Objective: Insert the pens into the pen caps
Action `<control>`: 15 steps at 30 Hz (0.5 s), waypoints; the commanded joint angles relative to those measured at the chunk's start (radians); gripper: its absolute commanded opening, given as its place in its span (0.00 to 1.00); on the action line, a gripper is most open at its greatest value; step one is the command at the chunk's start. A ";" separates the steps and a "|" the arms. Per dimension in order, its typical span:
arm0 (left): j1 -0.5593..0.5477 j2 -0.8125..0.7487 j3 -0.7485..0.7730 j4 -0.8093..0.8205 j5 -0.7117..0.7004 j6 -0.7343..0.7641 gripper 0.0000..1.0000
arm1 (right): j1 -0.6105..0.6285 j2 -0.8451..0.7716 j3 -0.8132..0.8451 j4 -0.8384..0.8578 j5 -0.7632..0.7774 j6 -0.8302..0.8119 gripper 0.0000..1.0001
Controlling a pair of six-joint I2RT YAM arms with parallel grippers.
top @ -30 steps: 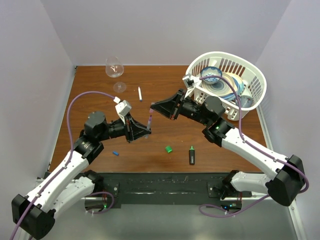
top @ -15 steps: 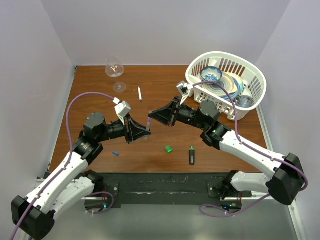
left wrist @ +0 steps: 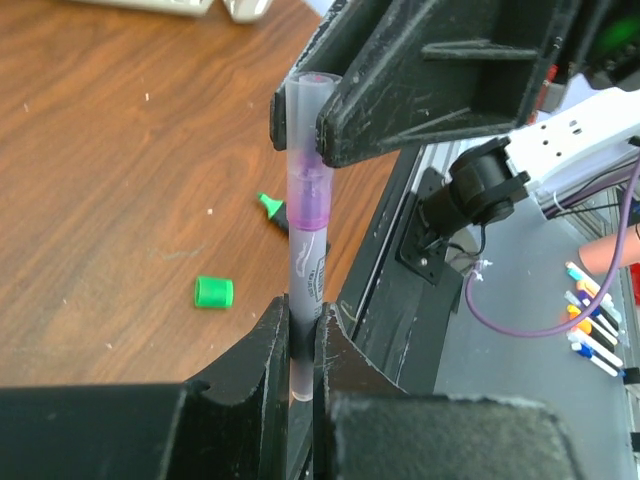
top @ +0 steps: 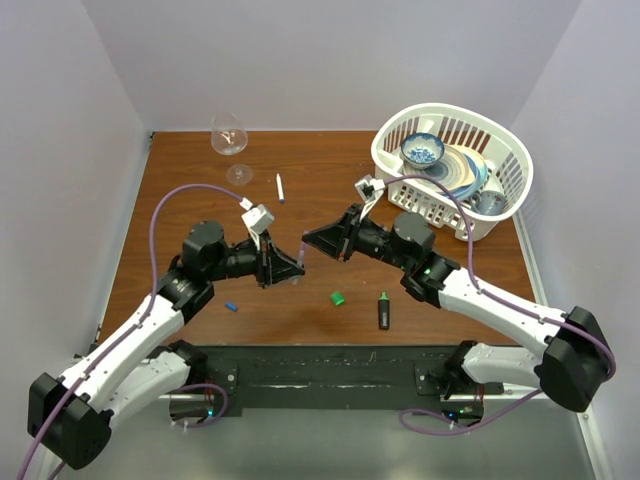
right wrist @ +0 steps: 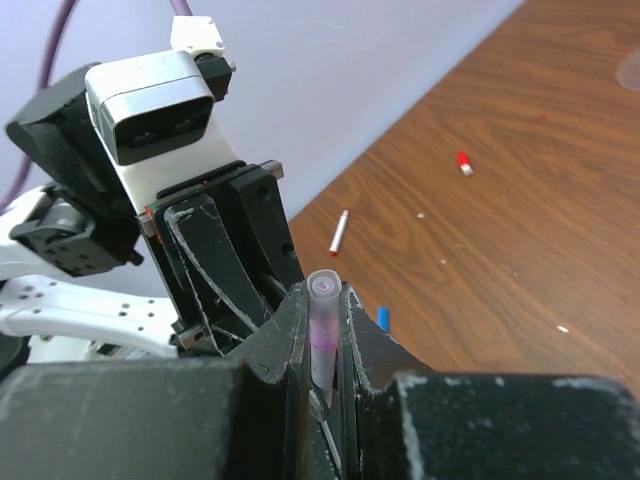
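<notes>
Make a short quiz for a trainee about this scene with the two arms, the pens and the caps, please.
1. True or false: in the top view, the green cap lies on the table, left of the black marker.
2. Choose one: the left jaws and the right jaws both clamp A) a white pen, B) the purple pen, C) a blue cap.
3. Which colour is the black marker's tip?
Key: 1 true; 2 B; 3 green.
</notes>
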 commanded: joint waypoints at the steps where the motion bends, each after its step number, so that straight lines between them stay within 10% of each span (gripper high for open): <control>1: 0.017 0.041 0.094 0.157 -0.161 0.021 0.00 | 0.097 0.004 -0.103 -0.114 -0.059 0.011 0.00; 15: 0.037 0.170 0.224 0.139 -0.243 0.050 0.00 | 0.364 0.054 -0.255 -0.013 0.321 0.172 0.00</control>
